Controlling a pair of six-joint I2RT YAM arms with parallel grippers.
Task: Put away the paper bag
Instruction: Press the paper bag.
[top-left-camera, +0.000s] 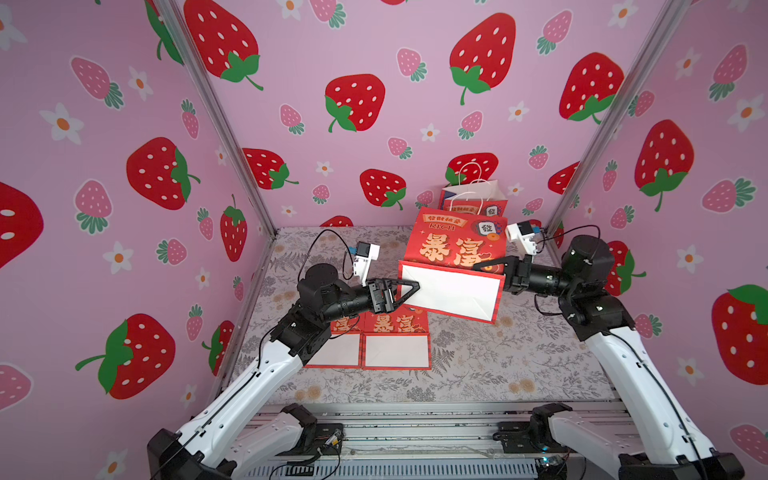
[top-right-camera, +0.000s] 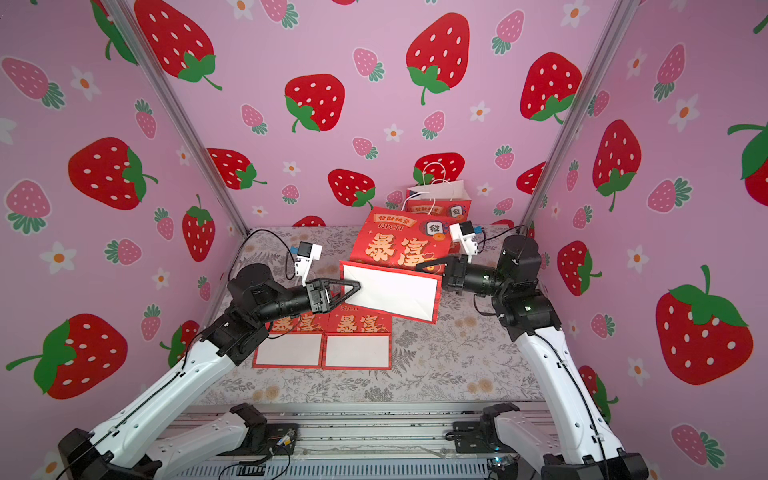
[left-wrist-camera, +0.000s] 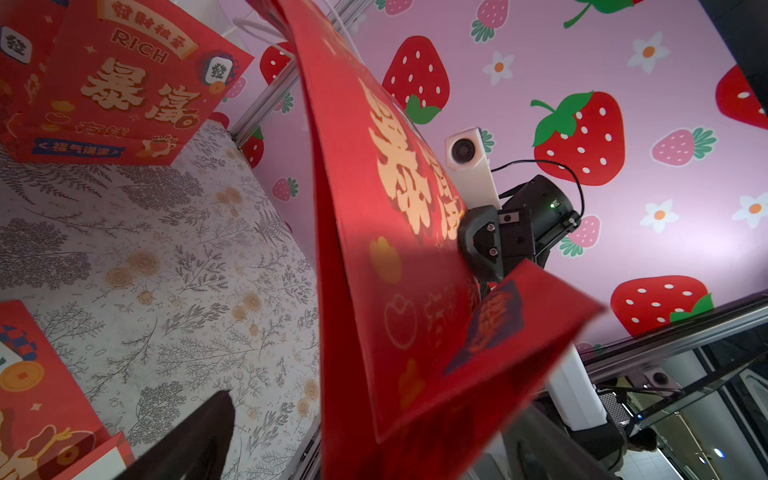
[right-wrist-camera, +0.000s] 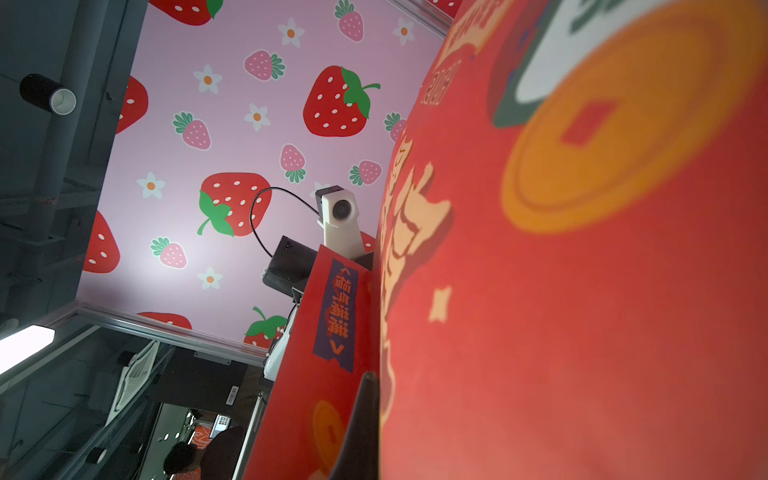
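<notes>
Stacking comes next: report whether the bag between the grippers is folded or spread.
Folded flat: red paper bag looks sheet-thin in the left wrist view, bottom flap creased.

A floral cloth lay flat below; strawberry-print walls stood on three sides, joined by metal posts.

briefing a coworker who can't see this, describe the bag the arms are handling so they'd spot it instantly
On the floral mat, look toward the back, between the left gripper and right gripper. The flattened red bag hangs there, held off the mat, white bottom panel facing up. The other flat bags lie on the mat; the open bag behind stands upright.
</notes>
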